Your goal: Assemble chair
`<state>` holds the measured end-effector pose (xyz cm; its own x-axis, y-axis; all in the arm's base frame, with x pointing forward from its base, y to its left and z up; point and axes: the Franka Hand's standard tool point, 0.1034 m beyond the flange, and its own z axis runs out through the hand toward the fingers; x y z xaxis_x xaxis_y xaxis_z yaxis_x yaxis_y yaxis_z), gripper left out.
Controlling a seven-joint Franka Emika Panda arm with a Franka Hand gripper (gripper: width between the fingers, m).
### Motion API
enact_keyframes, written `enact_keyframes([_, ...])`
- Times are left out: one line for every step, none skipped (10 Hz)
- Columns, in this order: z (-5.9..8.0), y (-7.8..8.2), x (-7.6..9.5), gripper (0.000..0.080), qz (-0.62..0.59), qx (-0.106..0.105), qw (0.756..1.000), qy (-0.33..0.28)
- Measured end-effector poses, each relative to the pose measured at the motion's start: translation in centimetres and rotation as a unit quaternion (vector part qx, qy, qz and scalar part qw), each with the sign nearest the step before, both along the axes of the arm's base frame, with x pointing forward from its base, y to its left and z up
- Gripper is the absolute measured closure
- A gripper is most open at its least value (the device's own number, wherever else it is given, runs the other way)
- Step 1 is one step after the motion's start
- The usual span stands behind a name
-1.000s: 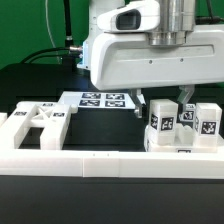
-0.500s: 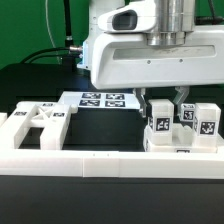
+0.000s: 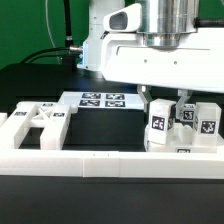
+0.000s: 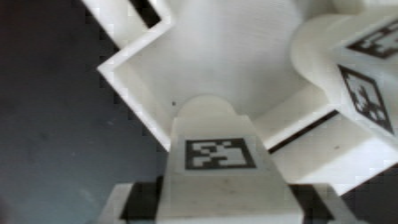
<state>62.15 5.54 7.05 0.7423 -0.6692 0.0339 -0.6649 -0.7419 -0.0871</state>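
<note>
Table (image 3: 100, 130): three blocks (image 3: 207, 122) (one in pincer (image 3: 164, 104))

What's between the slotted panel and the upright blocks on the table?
Nothing. Bare black table runs from the panel to the nearest block. The marker board lies behind that stretch. The exterior view shows it.

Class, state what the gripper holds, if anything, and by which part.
The gripper seems to clamp the upright tagged white block near its top, on two opposite sides.
</note>
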Motion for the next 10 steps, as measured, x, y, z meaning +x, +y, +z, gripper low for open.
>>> enact_keyframes([-0.01,-0.01,0.03,0.0512,-0.062,0.007,0.998,0.002])
enact_keyframes([0.01,-0.03,0.06,0.0512,-0.123,0.014,0.992,0.004])
enact_keyframes([0.04,-0.12,0.09,0.0512,-0.171,0.024,0.985,0.007])
enact_keyframes([0.03,-0.14,0.09,0.0512,-0.197,0.028,0.98,0.008])
enact_keyframes([-0.03,-0.14,0.07,0.0512,-0.209,0.029,0.978,0.009])
enact_keyframes([-0.07,-0.1,0.05,0.0399,-0.208,0.029,0.978,0.009])
enact_keyframes([-0.09,-0.18,0.03,0.0399,-0.184,0.026,0.983,0.009])
enact_keyframes([-0.14,-0.37,0.02,0.026,-0.145,0.021,0.989,0.008])
enact_keyframes([-0.19,-0.35,0.0,0.0173,-0.103,0.017,0.995,0.006])
enact_keyframes([-0.06,-0.11,0.12,0.0157,-0.038,0.006,0.999,0.004])
